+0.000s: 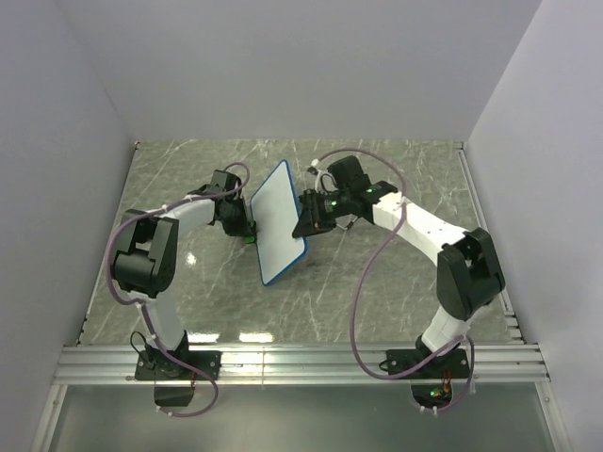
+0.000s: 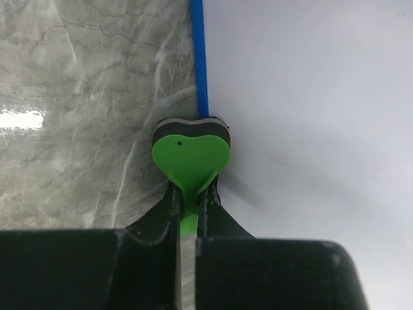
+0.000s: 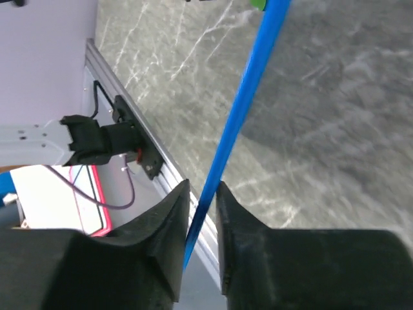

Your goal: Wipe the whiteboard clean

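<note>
Above the table [image 1: 396,287]: one whiteboard [image 1: 280,221], one eraser [image 2: 191,158].

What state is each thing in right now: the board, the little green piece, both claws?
whiteboard: held tilted up, face showing no marks.
eraser: clamped by its green handle, pad against the board's face near the blue edge.
left gripper: shut on the eraser.
right gripper: slightly open around the whiteboard's blue frame.
</note>
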